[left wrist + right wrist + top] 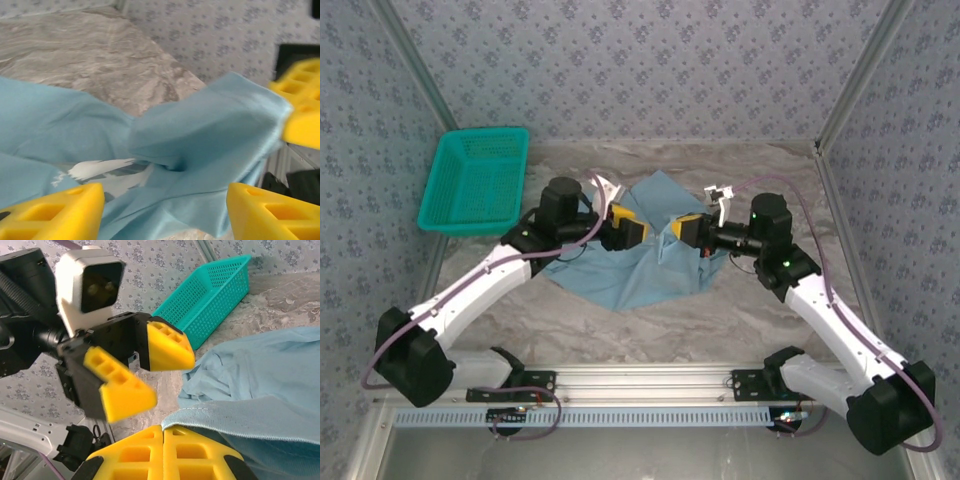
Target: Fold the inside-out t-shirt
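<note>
The light sky-blue t-shirt (pixel 640 262) lies crumpled in the middle of the table. My right gripper (pixel 682 228) is shut on a hemmed edge of the t-shirt (pixel 260 415), and its own closed fingers (pixel 163 432) lift that fold off the table. In the left wrist view the raised fold (pixel 215 125) runs up to the right gripper's yellow fingers (pixel 300 115). My left gripper (pixel 632 232) faces it from the left, open, its fingers (pixel 55 212) spread wide either side of the cloth with nothing pinched. A white printed patch (pixel 100 170) shows on the fabric below.
The teal mesh basket (pixel 475 180) stands at the back left, apart from the shirt, and its corner (pixel 210 295) appears behind the left gripper (pixel 145 370). Patterned walls close in the marbled table (pixel 770 310) on three sides.
</note>
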{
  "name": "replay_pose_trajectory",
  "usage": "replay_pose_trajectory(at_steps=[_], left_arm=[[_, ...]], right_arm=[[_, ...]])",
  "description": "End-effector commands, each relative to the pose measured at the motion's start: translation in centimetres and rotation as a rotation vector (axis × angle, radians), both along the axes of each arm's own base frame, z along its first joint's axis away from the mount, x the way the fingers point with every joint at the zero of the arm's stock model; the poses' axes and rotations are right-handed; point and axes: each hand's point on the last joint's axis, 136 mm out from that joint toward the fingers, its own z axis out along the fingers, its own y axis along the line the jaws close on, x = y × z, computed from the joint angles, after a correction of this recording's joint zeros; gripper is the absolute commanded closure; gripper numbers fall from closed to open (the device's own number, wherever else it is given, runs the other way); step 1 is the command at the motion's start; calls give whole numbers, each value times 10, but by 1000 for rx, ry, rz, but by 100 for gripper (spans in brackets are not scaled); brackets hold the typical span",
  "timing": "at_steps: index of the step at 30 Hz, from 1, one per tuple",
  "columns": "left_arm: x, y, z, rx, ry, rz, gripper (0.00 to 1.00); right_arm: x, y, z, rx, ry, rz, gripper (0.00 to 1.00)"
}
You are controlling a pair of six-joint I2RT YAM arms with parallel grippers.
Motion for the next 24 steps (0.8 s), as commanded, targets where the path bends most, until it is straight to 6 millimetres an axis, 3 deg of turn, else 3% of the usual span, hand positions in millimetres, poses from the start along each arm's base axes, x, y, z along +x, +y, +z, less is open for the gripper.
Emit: replay_pose_trajectory(at_steps=[1,5,9,11,13,15,20,22,24], left_arm=[[-12,-21,11,15,-160,-136,35],[-23,-40,10,15,-165,-235,41],[-20,-47,5,26,-162,-254,52],[-20,-52,8,11,-160,-274,64],[-19,-55,12,-1,-159,-284,87],[-20,-54,14,-8,-168,-292,96],[-31,-37,15,-68,-228,-330,100],[-36,-33,17,-101,-253,-353,100],[-40,-29,18,-119,-284,-371,100]], right_arm=[[0,2,23,50,-30,22,100],[0,0,23,53,-23,13,100],[1,-1,25,59,-25,9,100],[1,0,25,64,-23,11,100],[2,0,24,63,-16,10,100],[4,-4,20,53,2,-12,100],[17,-58,9,-62,-31,-255,66],[22,-77,-4,-136,-45,-357,60],[25,-77,-20,-166,-44,-352,56]])
